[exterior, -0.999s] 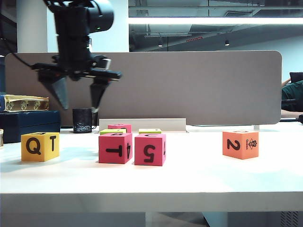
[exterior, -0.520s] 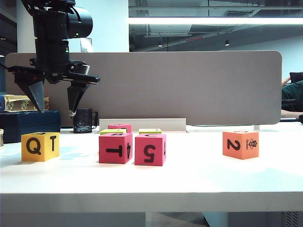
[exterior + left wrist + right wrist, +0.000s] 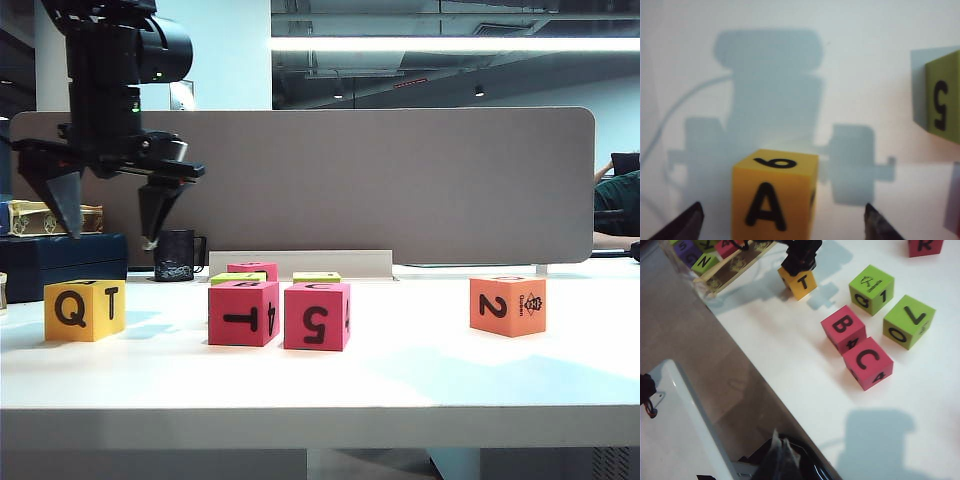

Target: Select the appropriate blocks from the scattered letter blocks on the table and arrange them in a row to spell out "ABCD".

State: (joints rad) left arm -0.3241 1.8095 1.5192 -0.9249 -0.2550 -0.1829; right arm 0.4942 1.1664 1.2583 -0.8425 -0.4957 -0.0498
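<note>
The left gripper (image 3: 105, 232) has swung left, fingers spread, hovering above the yellow block (image 3: 85, 310) at nine o'clock. It looks ready to drop onto the A; the right gripper's (image 3: 781, 452) fingers look closed.

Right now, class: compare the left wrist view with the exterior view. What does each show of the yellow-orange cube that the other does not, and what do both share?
Left wrist view only: the yellow-orange cube shows faces A and 6.

Exterior view only: its Q and T faces, plus the whole open left gripper hanging above it.

Both: the cube resting on the white table, untouched. The right gripper is in neither view.
</note>
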